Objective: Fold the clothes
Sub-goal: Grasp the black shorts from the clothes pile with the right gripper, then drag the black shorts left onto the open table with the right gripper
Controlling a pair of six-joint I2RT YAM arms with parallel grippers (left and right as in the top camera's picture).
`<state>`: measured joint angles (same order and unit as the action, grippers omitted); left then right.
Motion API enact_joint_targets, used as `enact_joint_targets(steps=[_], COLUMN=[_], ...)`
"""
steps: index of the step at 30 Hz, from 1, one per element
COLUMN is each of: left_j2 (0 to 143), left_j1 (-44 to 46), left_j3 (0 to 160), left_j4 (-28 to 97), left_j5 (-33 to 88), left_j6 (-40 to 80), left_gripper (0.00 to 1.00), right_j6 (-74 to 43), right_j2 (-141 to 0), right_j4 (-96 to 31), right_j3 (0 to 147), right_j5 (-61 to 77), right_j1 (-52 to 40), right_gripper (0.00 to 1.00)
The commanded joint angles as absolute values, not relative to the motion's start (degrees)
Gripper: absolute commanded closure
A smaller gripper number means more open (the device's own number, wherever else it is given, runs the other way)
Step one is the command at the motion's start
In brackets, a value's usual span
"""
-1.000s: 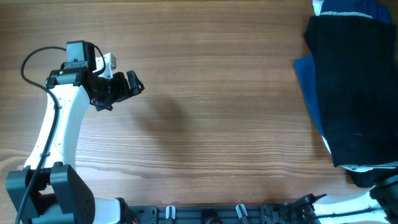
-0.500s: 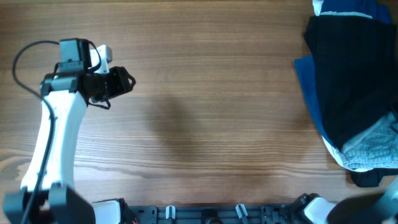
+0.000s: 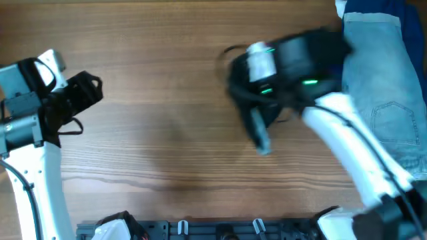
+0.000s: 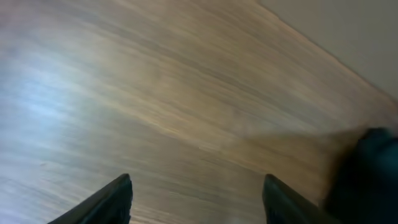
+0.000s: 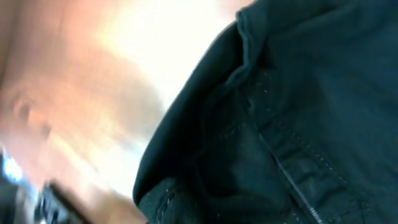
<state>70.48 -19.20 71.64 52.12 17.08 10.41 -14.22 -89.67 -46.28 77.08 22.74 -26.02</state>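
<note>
Black were the two fingertips point(image 4: 118, 200) of the left end effector point(image 4: 199, 200). In the left wrist view they stood wide apart, with nothing between them and only the brown wood of the desk point(image 4: 155, 93) under them. In the overhead view this end effector was near the left edge of the desk and pointed to the right, at the top of the white left arm point(image 3: 41, 177). At the right border of the left wrist view there was a dark, blurred shape point(image 4: 367, 168). I could not tell what it was.

The right end effector point(image 3: 261, 117) was only a dark blur in the overhead view, over the desk a little right of the centre. Its fingers were closed on the black cloth. In the right wrist view the black cloth point(image 5: 298, 124) filled most of the picture, very close to the camera. It was creased, and a stitched seam ran across it. Beside it, at the upper left, a bright and unsharp piece of the desk showed. From the blur the white right arm point(image 3: 350, 143) went down to the lower right corner of the overhead view.

Further out, the light-blue jeans point(image 3: 380, 87) lay spread at the right edge of the desk, with the outline of a sewn pocket showing on them. The dark blue cloth point(image 3: 373, 7) lay at the upper right corner, touching the upper end of the jeans.
</note>
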Motion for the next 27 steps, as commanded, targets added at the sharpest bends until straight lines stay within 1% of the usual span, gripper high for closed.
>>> enact_joint_targets(steps=[1,2,3,5,6,8,9,10,12,15,18,20,23,25,27], left_j2=[69.82,69.82,69.82,69.82,69.87,70.08,70.32,70.59,71.50,74.52,78.13,80.49,82.76,84.44,86.52], left_j1=[-22.50,-23.09,-23.46,-23.53,-23.53,-23.53,-23.53,-23.53,-23.35,-23.35,-22.74,-21.02,-18.35,-15.53,-10.55], left_j3=[72.49,72.49,72.49,72.49,72.49,72.42,72.42,72.36,72.23,72.23,72.23,72.23,72.23,72.23,72.23], left_j4=[53.52,53.67,53.71,53.69,53.80,54.17,54.57,55.02,55.88,56.64,56.88,56.88,56.77,56.95,57.54], left_j5=[16.84,16.84,16.86,16.86,16.88,16.88,16.91,16.91,16.93,17.17,18.98,22.13,22.33,23.73,25.08], left_j6=[10.72,10.72,10.72,10.72,10.74,10.74,10.74,10.74,10.74,10.74,10.35,6.33,6.17,4.49,1.67], left_gripper=[0.29,0.28,0.26,0.24,0.24,0.22,0.22,0.20,0.20,0.19,0.20,0.21,0.21,0.21,0.21], right_j6=[-16.71,-16.64,-16.34,-15.05,-14.96,-13.67,-13.28,-12.73,-12.10,-12.12,-11.33,-10.46,-10.59,-11.88,-12.16], right_j2=[-95.02,-95.61,-95.79,-95.74,-95.72,-95.66,-95.66,-95.66,-95.70,-96.57,-99.98,-101.82,-102.13,-102.13,-102.13], right_j4=[-44.49,-43.86,-43.27,-42.81,-42.76,-42.52,-42.63,-42.63,-42.37,-40.88,-39.53,-39.22,-38.06,-36.84,-37.06], right_j3=[77.52,77.52,77.52,77.65,77.69,77.69,77.69,77.69,77.69,77.69,77.69,77.69,77.69,77.69,77.69], right_j5=[26.48,26.89,26.98,26.98,26.76,26.17,25.32,24.14,19.22,8.82,8.49,11.18,11.05,10.33,10.76], right_j1=[-37.41,-39.79,-41.78,-43.33,-43.31,-42.13,-41.21,-40.16,-38.39,-37.93,-37.95,-37.95,-37.89,-36.86,-35.57], right_gripper=[0.90,0.88,0.80,0.59,0.55,0.39,0.34,0.32,0.32,0.29,0.29,0.28,0.28,0.28,0.28])
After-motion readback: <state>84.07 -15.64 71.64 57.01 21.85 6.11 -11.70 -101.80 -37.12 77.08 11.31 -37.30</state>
